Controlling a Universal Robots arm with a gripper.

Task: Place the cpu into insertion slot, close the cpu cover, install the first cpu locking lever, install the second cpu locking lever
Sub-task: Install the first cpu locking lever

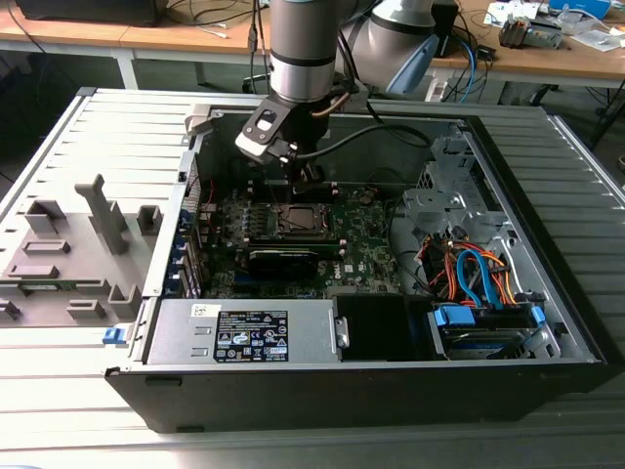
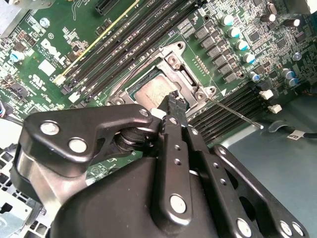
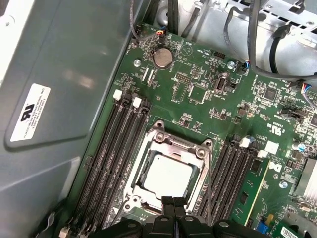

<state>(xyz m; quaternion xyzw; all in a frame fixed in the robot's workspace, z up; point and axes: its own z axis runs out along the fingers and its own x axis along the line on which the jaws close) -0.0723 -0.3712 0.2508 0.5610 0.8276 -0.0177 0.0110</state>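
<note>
The cpu [image 3: 166, 176] lies flat in the insertion slot [image 1: 296, 219] on the green motherboard, its silvery face showing through the square window of the cpu cover [image 3: 171, 144]. The cover lies down over the chip. My gripper [image 3: 174, 202] hangs just above the socket's edge, its black fingertips shut together with nothing between them. In the second wrist view one fingertip [image 2: 174, 101] stands over the cover [image 2: 185, 74] beside the cpu [image 2: 151, 94]. A thin wire locking lever [image 2: 235, 113] sticks out from the socket corner, slanting away over the memory slots.
Long black memory slots [image 3: 111, 158] flank the socket on both sides. A black card [image 1: 283, 259] sits in front of it. The case wall [image 3: 49, 99], power supply [image 1: 249, 332] and cable bundle [image 1: 469, 274] close in around. A grey fixture [image 1: 68, 254] lies outside the case.
</note>
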